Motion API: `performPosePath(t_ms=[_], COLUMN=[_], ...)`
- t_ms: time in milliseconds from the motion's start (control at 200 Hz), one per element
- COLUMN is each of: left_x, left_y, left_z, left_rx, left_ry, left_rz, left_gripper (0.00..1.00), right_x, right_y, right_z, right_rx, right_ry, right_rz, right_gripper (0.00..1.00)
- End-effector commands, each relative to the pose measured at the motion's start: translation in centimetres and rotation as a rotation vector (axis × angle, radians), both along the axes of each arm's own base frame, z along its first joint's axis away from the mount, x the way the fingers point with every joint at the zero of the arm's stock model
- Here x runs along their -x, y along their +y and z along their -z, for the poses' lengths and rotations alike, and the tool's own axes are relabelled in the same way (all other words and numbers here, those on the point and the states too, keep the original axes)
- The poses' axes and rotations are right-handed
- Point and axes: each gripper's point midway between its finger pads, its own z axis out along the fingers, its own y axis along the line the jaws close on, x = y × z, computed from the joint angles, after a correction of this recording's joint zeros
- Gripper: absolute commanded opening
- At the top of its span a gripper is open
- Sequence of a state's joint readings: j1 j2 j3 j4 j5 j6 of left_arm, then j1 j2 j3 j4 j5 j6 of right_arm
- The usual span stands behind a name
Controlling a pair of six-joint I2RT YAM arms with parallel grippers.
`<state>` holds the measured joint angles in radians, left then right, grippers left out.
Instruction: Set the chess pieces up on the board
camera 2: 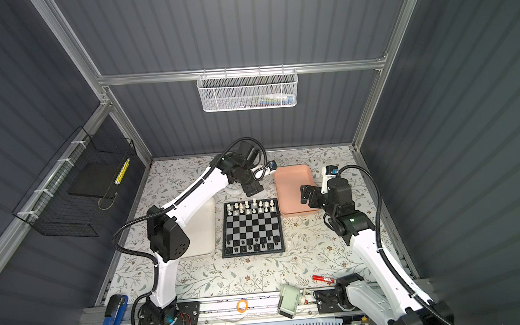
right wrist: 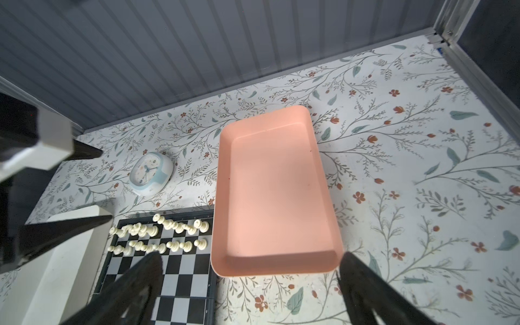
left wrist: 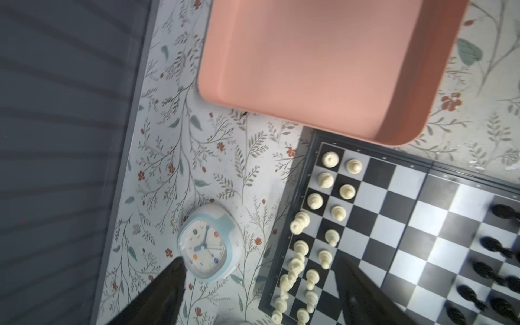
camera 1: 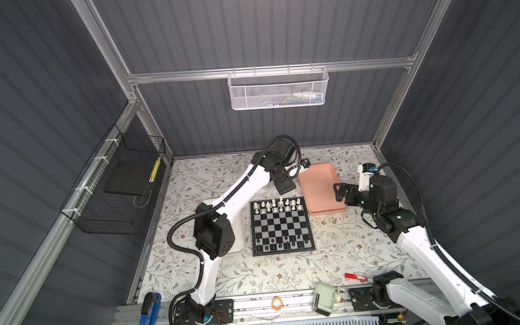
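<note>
Jaws of your left gripper (left wrist: 259, 284) and right gripper (right wrist: 250, 284) stood apart, empty, above the table; chess pieces (camera 1: 278, 205) filled both end rows of the board.

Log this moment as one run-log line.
board: white and black pieces in rows | pink tray: empty | left gripper: open | right gripper: open, holding nothing

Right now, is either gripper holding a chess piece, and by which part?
Nothing is held. The left gripper and the right gripper both show open jaws with nothing between the fingers. The pink tray under the right gripper holds nothing.
</note>
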<state>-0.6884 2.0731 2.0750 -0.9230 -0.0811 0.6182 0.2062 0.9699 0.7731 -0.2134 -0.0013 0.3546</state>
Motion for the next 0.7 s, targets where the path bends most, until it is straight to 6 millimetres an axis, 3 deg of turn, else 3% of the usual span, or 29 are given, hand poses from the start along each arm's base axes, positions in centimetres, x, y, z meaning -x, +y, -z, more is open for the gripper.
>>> performPosePath(t_ms=[0, 310, 475, 635, 650, 695], left_x=[-0.9, -4.8, -6.2, -7.1, -6.8, -6.9], left_y=[2.1, 11.0, 15.6, 19.2, 19.6, 20.6], left_z=[-2.5, -3.6, -3.6, -3.4, -2.3, -1.9], left_rx=[0.110, 0.276, 0.381, 0.498, 0.492, 0.503], left_ry=[-0.023, -0.047, -0.089, -0.193, -0.185, -0.208], left_rz=[-0.115, -0.443, -0.615, -0.755, -0.772, -0.806], left_gripper=[0.94, 0.97, 0.97, 0.99, 0.99, 0.99], right_x=[-1.2, -3.4, -3.5, -3.2, -3.1, -2.9], right_y=[-0.9, -2.1, -2.8, -4.5, -4.6, -4.6], right_z=[-1.7, -1.4, -2.2, -2.0, -1.9, -1.9], right_rx=[0.020, 0.103, 0.169, 0.231, 0.232, 0.234], right_ry=[-0.035, -0.108, -0.260, -0.283, -0.289, -0.317], right_rz=[0.055, 0.112, 0.125, 0.188, 0.190, 0.177], right_gripper=[0.99, 0.99, 0.99, 0.99, 0.99, 0.99])
